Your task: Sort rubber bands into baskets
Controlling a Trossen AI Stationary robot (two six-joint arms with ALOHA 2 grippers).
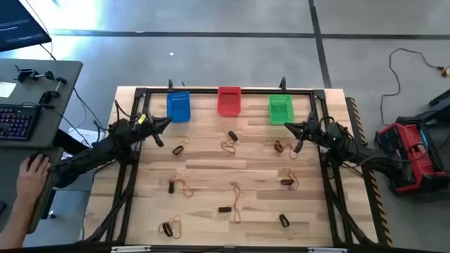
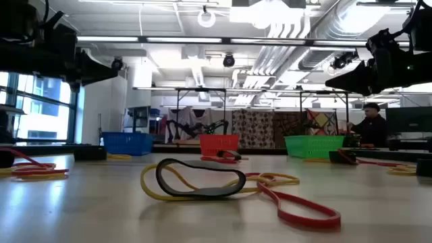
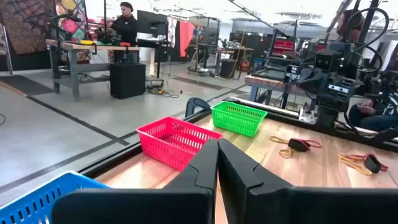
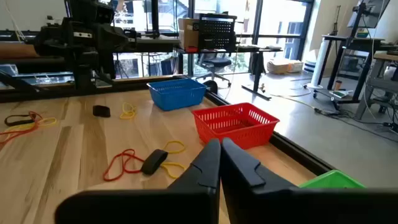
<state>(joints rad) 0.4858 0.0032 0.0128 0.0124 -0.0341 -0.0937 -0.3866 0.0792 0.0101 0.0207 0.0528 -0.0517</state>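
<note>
In the high view three baskets stand in a row along the upper edge of the table [image 1: 211, 151]: the blue basket [image 1: 178, 107] at upper left of centre, the red basket [image 1: 229, 100] in the middle and the green basket [image 1: 280, 109] to its right, each apart from its neighbour. None shows a band inside from above. The rubber bands lie scattered over the wood below them, in small clumps of black, red and yellow: one black loop [image 1: 178, 150] at centre left, a clump [image 1: 230, 140] just below the red basket, another [image 1: 281, 147] below the green basket, more along the lower half such as one at lower left [image 1: 169, 228] and one at lower right [image 1: 283, 221]. The left gripper [image 1: 167, 123] hangs above the table at the left, just below the blue basket, with its fingers [image 3: 208, 163] pressed together and holding nothing. The right gripper [image 1: 289, 127] hangs at the right, just below the green basket, its fingers [image 4: 214, 158] likewise pressed together and empty. In the low view a black band [image 2: 200, 181] lies across a yellow band [image 2: 154, 187] at centre foreground, with a red band [image 2: 300, 208] to its lower right. A person's hand [image 1: 35, 170] rests at the far left, off the table.
</note>
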